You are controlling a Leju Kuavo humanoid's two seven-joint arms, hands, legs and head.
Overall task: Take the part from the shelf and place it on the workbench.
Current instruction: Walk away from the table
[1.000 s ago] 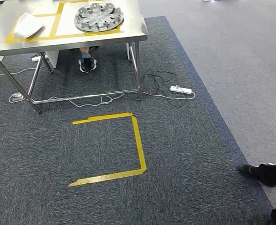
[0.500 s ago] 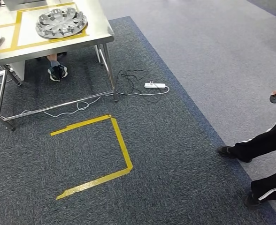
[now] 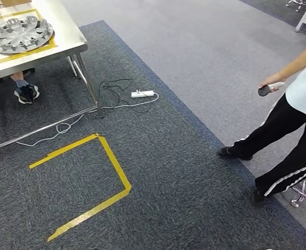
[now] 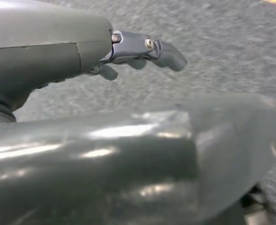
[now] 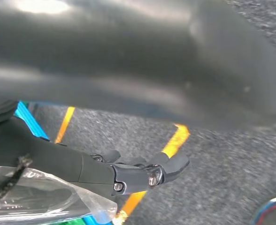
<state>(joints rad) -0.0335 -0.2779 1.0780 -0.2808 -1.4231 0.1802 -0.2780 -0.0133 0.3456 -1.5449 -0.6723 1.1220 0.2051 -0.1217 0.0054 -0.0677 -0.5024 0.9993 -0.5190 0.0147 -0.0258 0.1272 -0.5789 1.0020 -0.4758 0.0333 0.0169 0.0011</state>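
A hubcap [image 3: 21,34] lies on the steel workbench [image 3: 67,39] at upper left. Both the left hand [image 4: 143,51] and right hand [image 5: 143,173] hang empty, fingers loosely extended.

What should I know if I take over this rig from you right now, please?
Left hand: fingers stretched out, holding nothing, above the grey carpet.
Right hand: fingers apart, holding nothing, over yellow floor tape.
Things: a silver round wheel cover lies flat on the stainless steel workbench, inside a yellow-taped box.
Nearby: a person in black trousers stands on the right, holding a small dark controller; a white power strip and its cables lie on the carpet beside the bench leg.
Done: that cover looks placed.
Left: if more parts are due, fetch the next from the shelf.
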